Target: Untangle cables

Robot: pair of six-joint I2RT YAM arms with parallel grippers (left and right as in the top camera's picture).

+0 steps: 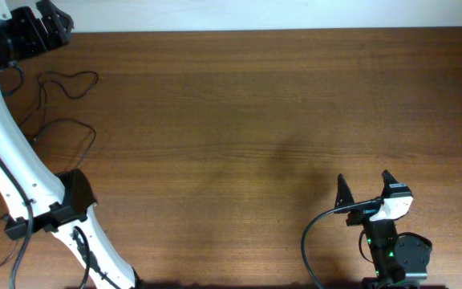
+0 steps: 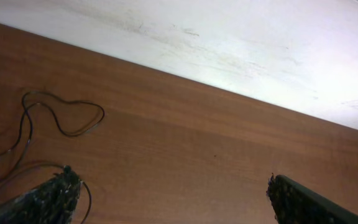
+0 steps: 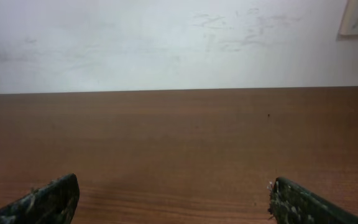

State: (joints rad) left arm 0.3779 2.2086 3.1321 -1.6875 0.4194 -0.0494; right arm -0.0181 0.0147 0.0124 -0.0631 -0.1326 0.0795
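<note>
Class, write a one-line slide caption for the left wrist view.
Left pincer open over the wooden table, thin black cables lying in loose loops below, ungrasped.

surface: brown wooden table (image 1: pixel 255 120) | on it: thin black cables (image 1: pixel 70 95), seemingly loose loops, far-left corner

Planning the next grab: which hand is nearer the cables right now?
Left. The left hand is high above the cables at the far left corner of the table; the right hand is far across, near the front right.
</note>
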